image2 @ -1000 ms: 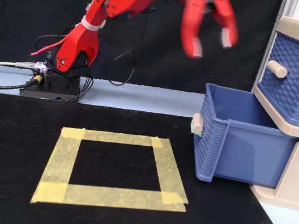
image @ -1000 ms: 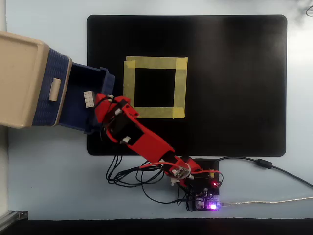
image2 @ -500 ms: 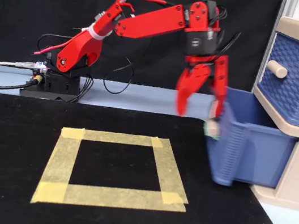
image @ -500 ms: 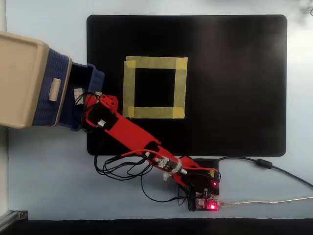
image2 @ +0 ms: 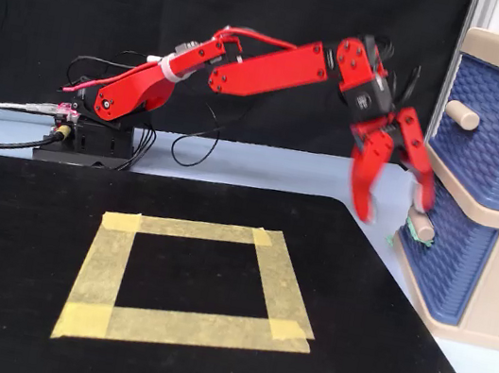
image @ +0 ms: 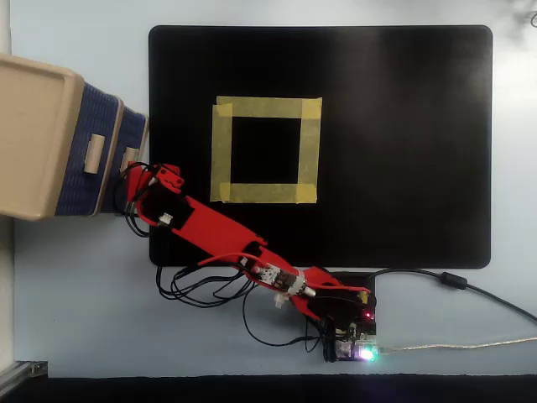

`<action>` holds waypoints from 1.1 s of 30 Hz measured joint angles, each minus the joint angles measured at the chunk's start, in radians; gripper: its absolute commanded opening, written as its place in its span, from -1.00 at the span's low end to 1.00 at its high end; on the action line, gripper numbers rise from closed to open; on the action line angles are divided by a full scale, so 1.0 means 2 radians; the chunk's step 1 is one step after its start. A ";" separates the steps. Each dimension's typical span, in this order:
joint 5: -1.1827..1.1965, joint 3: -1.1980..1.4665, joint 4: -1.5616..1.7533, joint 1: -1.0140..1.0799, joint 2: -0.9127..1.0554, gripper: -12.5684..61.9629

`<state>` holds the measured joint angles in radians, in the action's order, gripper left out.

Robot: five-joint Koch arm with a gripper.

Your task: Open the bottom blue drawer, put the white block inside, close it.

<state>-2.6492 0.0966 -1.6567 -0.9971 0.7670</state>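
The gripper is wide open, empty, at the right of the fixed view, by the bottom drawer's handle. It could slip off (small knob). No white block shows anywhere. The black mat with the tape square leaves room.

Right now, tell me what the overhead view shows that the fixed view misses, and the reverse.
Overhead only: the cabinet's beige top and the whole black mat.

Fixed only: the gripper with jaws spread, one finger at the bottom blue drawer handle, and both woven drawer fronts face-on.

Both: the red arm, the yellow tape square, the two drawer handles. Neither shows the white block.
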 measured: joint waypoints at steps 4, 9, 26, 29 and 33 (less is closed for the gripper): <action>0.070 0.025 -0.159 0.114 0.163 0.25; 0.309 0.285 -0.160 0.229 0.354 0.25; 0.535 1.101 0.037 0.360 0.770 0.25; 0.537 1.165 0.051 0.374 0.770 0.25; 0.539 1.177 0.053 0.397 0.770 0.25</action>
<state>-1.5708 2.4498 -1.5509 -0.2040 2.3071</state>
